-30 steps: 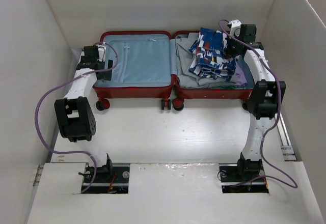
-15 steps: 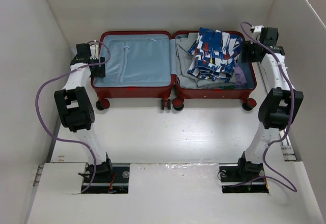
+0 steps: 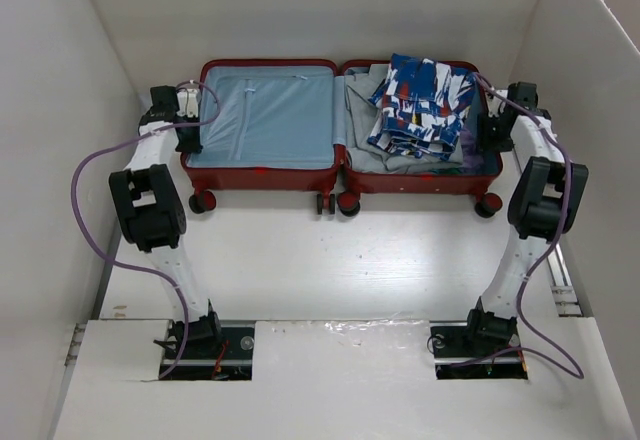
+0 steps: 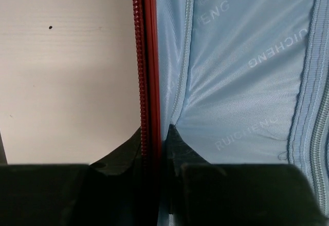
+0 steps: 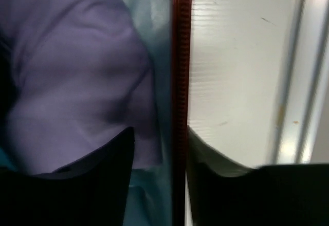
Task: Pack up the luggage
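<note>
**mik:** so where's the case sitting, and what's the room like?

**jo:** the big dark-red hard-shell clamshell suitcase (image 3: 270, 120) lies open flat toward the far side of a white, faintly grained tabletop (image 3: 330, 260), little black wheels on its near edge. Plain white panel walls (image 3: 95, 70) box the table in on the left, right and back. The left half is just bare pale blue lining. The right half has a folded blue-white-red patterned garment (image 3: 420, 105) on top of a grey garment (image 3: 385, 155), plus a lilac cloth (image 5: 72, 72) up against the right rim.

**mik:** and the claws?

**jo:** left claw (image 4: 154, 133) is pinched tight on the case's left rim, one finger each side of the red zip edge. Right claw (image 5: 160, 131) straddles the right rim, jaws parted, with a gap showing on the inner side.
</note>
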